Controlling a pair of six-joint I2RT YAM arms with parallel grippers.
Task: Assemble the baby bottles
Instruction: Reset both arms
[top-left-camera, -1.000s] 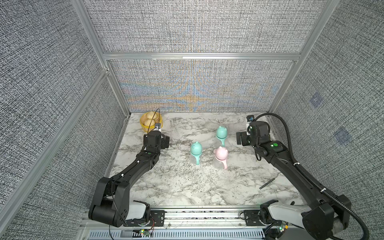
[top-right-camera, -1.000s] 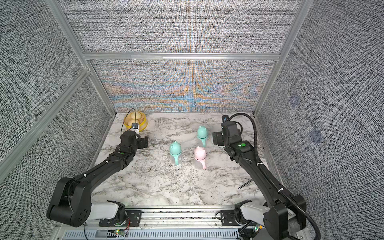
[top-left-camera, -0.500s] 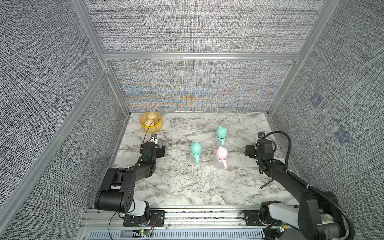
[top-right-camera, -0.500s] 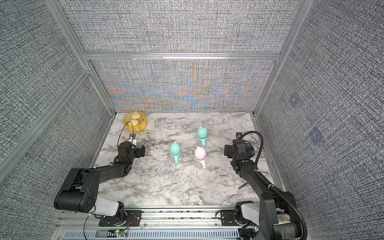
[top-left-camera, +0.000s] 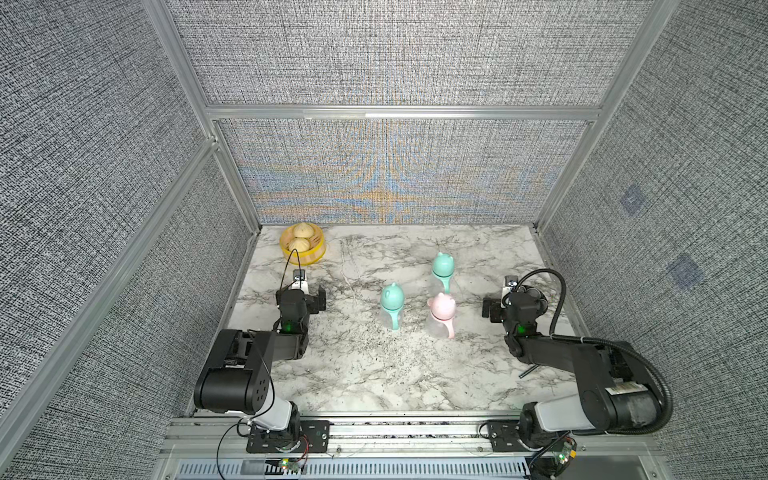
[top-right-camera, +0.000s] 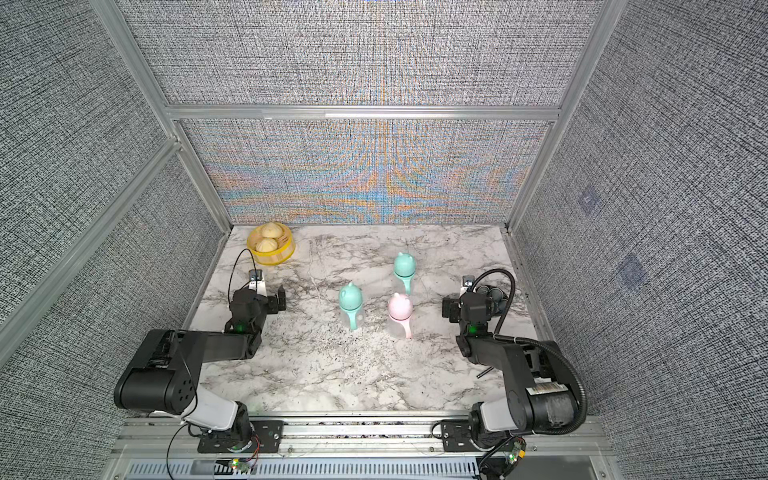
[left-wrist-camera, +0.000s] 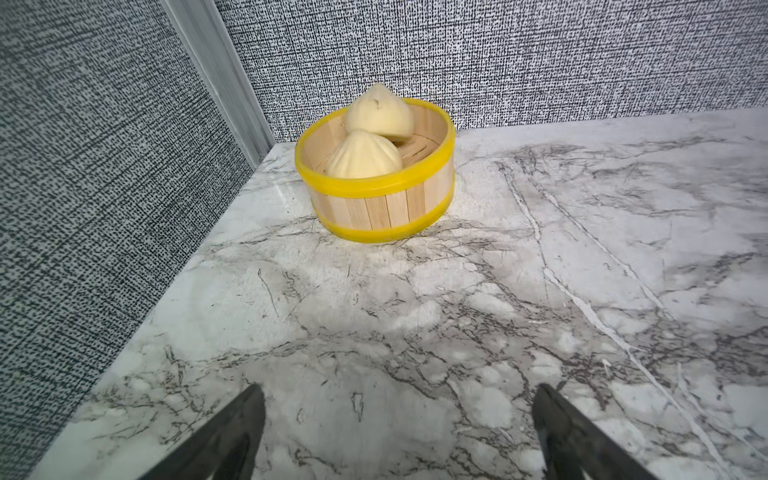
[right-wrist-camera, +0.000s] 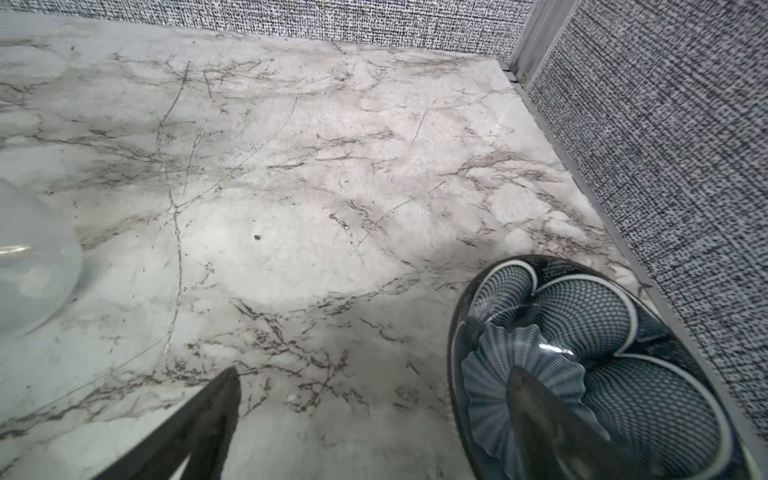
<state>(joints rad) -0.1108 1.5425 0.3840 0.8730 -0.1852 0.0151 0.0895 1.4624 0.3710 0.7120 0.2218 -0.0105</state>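
All three baby bottles stand in the middle of the table with caps on. The job looks done. The left gripper and right gripper are wide open and hold nothing.

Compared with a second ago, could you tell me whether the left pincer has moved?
Yes: the left pincer has drawn back from the yellow steamer basket toward the robot's base.

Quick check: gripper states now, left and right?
Left gripper: open, holding nothing.
Right gripper: open, holding nothing.
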